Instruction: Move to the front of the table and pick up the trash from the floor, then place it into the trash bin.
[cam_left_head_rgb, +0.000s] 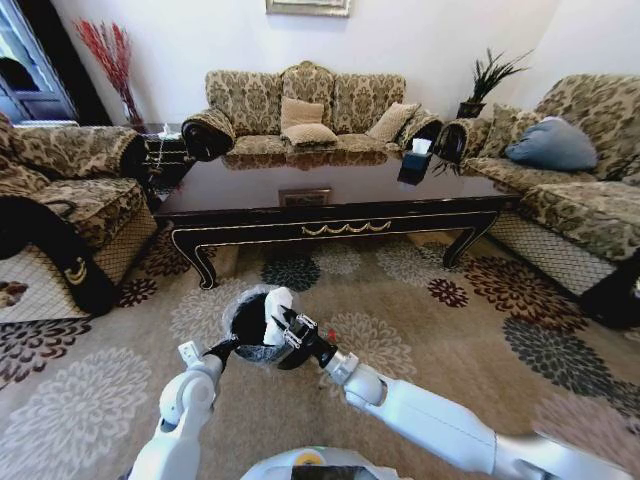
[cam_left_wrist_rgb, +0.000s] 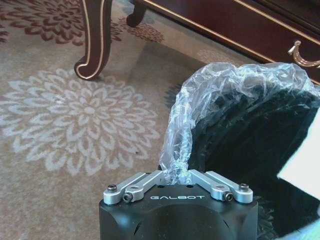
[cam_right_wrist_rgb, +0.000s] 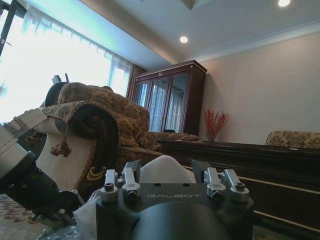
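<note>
The dark wooden table (cam_left_head_rgb: 330, 215) stands ahead of me on the patterned carpet. The black trash bin (cam_left_head_rgb: 248, 325) with its crinkled plastic liner (cam_left_wrist_rgb: 200, 100) hangs above the floor in front of my body. My left gripper (cam_left_head_rgb: 228, 348) (cam_left_wrist_rgb: 176, 172) is shut on the bin's lined rim. A white crumpled paper (cam_left_head_rgb: 278, 303) (cam_right_wrist_rgb: 162, 170), a piece of the trash, sits between the fingers of my right gripper (cam_left_head_rgb: 284, 330) (cam_right_wrist_rgb: 165, 175), right over the bin's mouth. A white corner of the paper (cam_left_wrist_rgb: 305, 160) shows inside the bin's opening.
Floral sofas stand to the left (cam_left_head_rgb: 60, 200), behind the table (cam_left_head_rgb: 300, 110) and to the right (cam_left_head_rgb: 570, 190). A small black tissue box (cam_left_head_rgb: 415, 160) sits on the table. A curved table leg (cam_left_wrist_rgb: 95, 40) is close by. Open carpet (cam_left_head_rgb: 450, 340) lies to my right.
</note>
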